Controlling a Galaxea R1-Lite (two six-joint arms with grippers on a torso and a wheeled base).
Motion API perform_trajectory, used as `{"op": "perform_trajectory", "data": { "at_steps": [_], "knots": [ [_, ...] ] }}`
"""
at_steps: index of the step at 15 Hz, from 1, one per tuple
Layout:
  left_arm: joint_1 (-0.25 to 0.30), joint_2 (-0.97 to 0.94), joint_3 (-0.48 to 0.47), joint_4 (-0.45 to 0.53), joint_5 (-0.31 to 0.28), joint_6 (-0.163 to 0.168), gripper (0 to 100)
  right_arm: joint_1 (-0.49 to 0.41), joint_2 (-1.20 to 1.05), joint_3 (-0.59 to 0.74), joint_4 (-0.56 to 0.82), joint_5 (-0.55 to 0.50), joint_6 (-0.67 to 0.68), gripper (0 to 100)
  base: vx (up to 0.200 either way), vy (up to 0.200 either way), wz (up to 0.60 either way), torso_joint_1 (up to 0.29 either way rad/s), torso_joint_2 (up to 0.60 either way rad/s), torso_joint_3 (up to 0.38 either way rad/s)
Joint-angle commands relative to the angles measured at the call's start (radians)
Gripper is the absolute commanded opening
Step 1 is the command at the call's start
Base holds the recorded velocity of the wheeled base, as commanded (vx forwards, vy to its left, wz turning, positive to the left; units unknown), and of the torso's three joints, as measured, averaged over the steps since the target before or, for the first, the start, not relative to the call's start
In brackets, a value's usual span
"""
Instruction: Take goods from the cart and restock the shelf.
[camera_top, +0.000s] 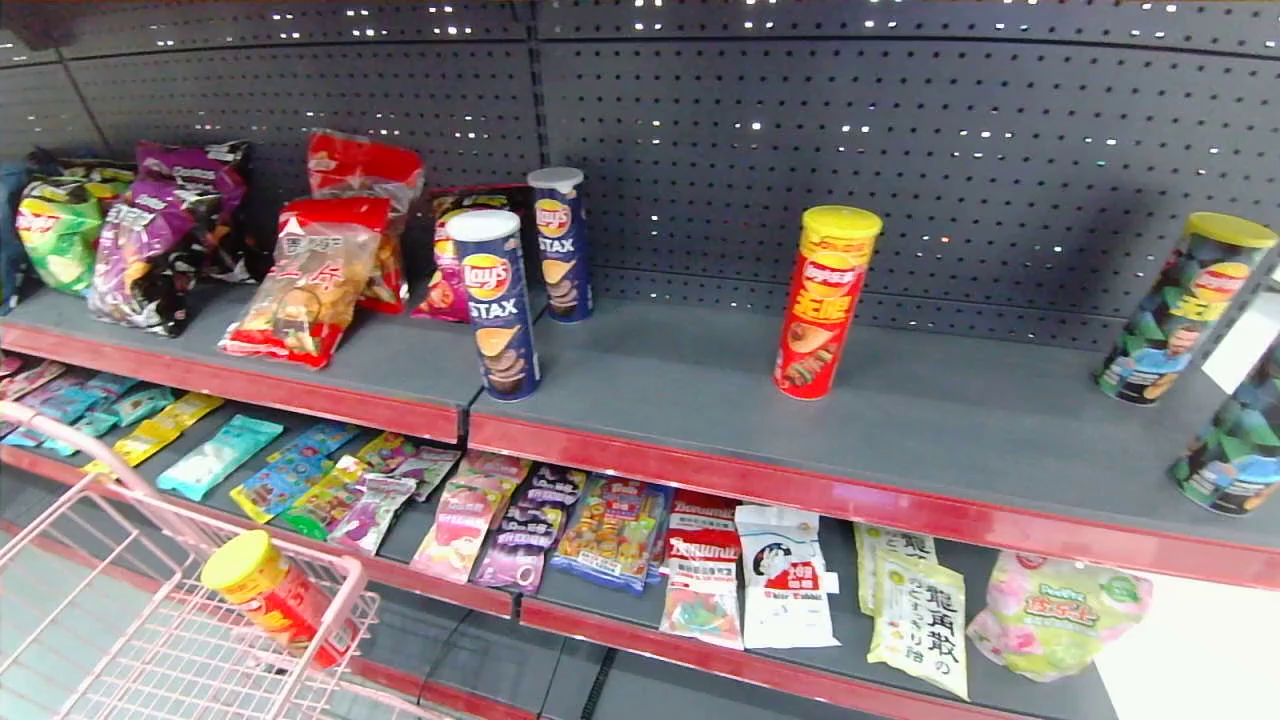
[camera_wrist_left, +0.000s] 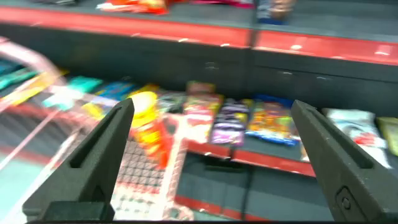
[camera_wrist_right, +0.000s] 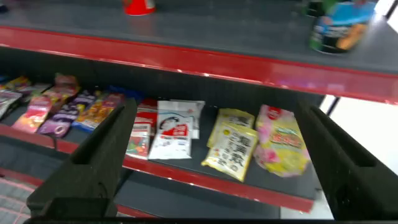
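A pink wire cart stands at the lower left, in front of the shelf. Inside it a red chip can with a yellow lid leans against the front corner. In the left wrist view the same can lies ahead of my left gripper, which is open, holds nothing and is some way short of the cart. My right gripper is open too, facing the lower shelf's snack packets. A matching red can stands on the grey upper shelf.
Two blue cans and several snack bags fill the upper shelf's left part. Green-black cans stand at its right end. Bare shelf lies on both sides of the red can. Packets cover the lower shelf.
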Motion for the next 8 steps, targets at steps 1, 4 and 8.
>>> {"op": "perform_trajectory", "data": {
  "at_steps": [1,4,8],
  "knots": [
    [0.000,0.001,0.000,0.000,0.000,0.000,100,0.000,0.001,0.000,0.000,0.000,0.000,100,0.000,0.000,0.60,0.002,0.00,0.002],
    [0.000,0.001,0.000,0.000,0.000,0.000,100,0.002,0.001,0.000,0.000,0.000,0.001,100,0.000,0.000,0.60,-0.004,0.00,0.001],
    [0.000,0.001,0.000,0.000,0.000,-0.002,100,0.000,0.001,0.000,0.000,0.000,0.001,100,0.000,0.000,0.30,0.001,0.00,0.001]
  ]
}}
